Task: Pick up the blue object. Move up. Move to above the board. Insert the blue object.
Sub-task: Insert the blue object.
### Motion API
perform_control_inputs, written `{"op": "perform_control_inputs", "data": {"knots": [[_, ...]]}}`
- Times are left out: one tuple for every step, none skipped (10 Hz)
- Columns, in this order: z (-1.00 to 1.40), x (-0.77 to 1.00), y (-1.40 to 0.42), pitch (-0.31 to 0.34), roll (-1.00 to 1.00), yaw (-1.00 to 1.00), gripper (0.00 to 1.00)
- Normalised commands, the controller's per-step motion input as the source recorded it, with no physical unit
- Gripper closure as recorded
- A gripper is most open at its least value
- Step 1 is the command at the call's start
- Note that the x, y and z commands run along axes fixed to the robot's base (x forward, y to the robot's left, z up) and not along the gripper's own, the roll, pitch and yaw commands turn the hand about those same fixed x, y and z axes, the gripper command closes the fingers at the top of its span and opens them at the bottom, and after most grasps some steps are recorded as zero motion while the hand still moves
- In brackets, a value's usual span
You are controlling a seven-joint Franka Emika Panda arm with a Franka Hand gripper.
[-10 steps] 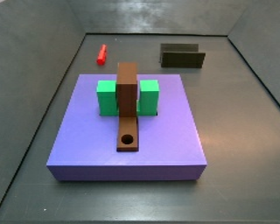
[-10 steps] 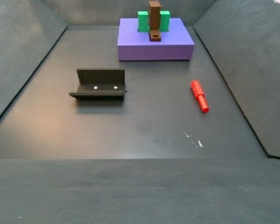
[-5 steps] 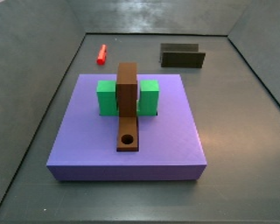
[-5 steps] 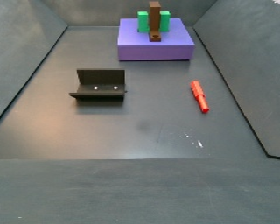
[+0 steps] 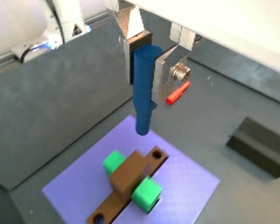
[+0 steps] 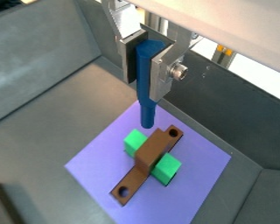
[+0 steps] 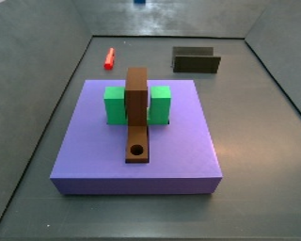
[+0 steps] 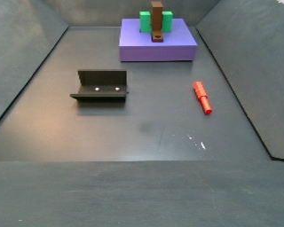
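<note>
My gripper [image 5: 149, 74] is shut on the blue object [image 5: 143, 105], a straight blue peg that hangs down between the silver fingers; both wrist views show this, gripper [image 6: 150, 74] and peg [image 6: 146, 105]. It is high above the purple slab. The board [image 7: 138, 113], a brown bracket with a raised middle, lies across the green block [image 7: 116, 105], with a round hole [image 7: 138, 150] at each end. The board also shows in both wrist views [image 5: 130, 179] [image 6: 149, 160] and in a side view [image 8: 159, 25]. A small blue tip [image 7: 140, 3] shows at the top edge of a side view.
The purple slab [image 7: 179, 151] carries the green block and the board. A small red stick [image 8: 202, 97] lies on the grey floor. The fixture [image 8: 102, 86] stands on the floor away from the slab. Grey walls enclose the floor.
A small blue tip has come into view at the top edge of a side view. Slab, board, red stick and fixture have not moved.
</note>
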Motion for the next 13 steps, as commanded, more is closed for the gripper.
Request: {"op": "perform_control_inputs", "data": {"knots": [[-0.64,0.00,-0.56,-0.059,0.00,0.00,1.00],[-0.66,0.00,-0.58,-0.067,0.00,0.00,1.00],[-0.66,0.00,-0.59,-0.067,0.00,0.00,1.00],[-0.67,0.00,-0.51,-0.074,0.00,0.00,1.00],[-0.68,0.07,-0.31,-0.104,0.00,0.00,1.00],[-0.69,0.10,-0.19,-0.124,0.00,0.00,1.00],[-0.69,0.12,-0.14,-0.116,0.00,0.00,1.00],[-0.73,0.07,-0.16,-0.103,0.00,0.00,1.00],[-0.73,0.00,-0.23,-0.070,0.02,0.02,1.00],[-0.66,0.00,-0.30,-0.101,0.04,0.00,1.00],[-0.52,-0.04,-0.30,-0.106,0.07,0.00,1.00],[-0.34,-0.05,-0.20,-0.036,0.09,0.00,1.00],[-0.20,0.00,-0.02,0.000,0.04,0.00,1.00]]}}
